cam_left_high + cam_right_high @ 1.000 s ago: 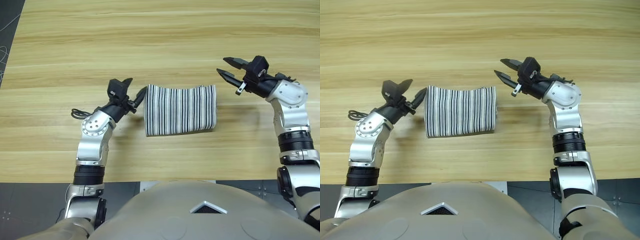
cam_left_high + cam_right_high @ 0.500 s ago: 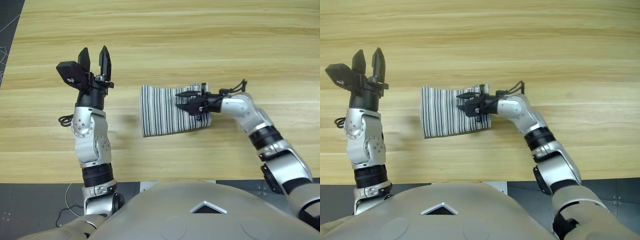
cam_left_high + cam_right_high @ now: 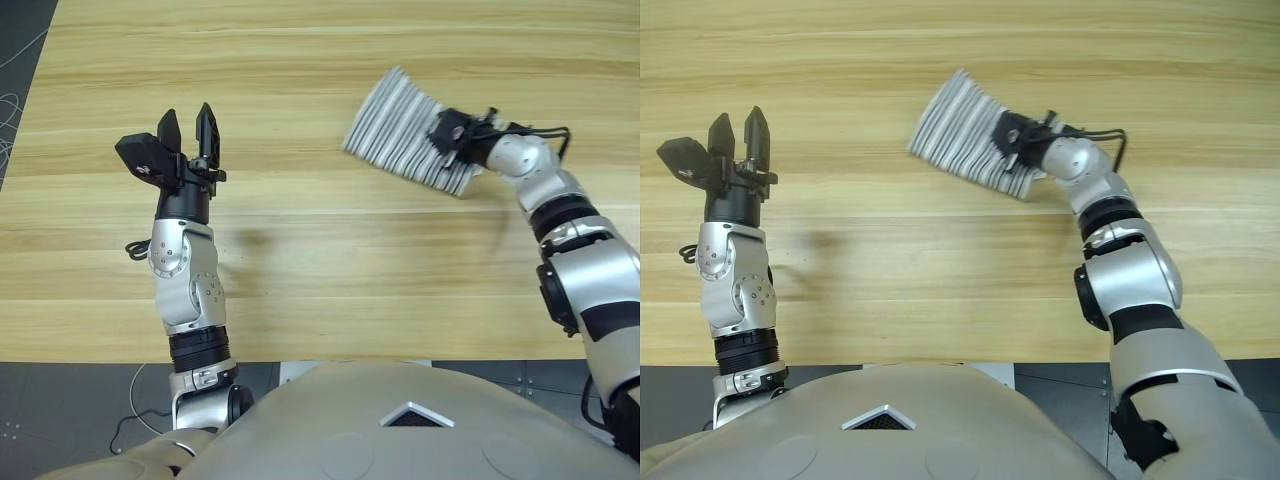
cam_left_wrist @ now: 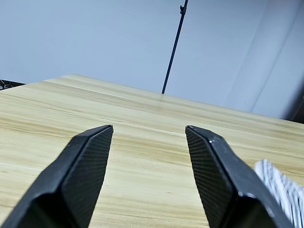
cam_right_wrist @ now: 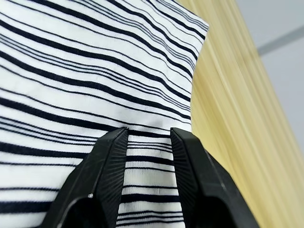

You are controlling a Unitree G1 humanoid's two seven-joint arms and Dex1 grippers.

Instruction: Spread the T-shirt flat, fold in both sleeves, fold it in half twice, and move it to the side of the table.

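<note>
The folded striped T-shirt (image 3: pixel 393 128) lay skewed on the wooden table (image 3: pixel 320 260), toward its far right — the right gripper (image 3: pixel 447 135) pinched its right end, fingers almost together. The left gripper (image 3: pixel 187 112) hung raised at the left — wide open, empty.

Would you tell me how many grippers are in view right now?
2. The left gripper is raised over the table's left side, fingers open; the right gripper holds the folded T-shirt at the far right.
</note>
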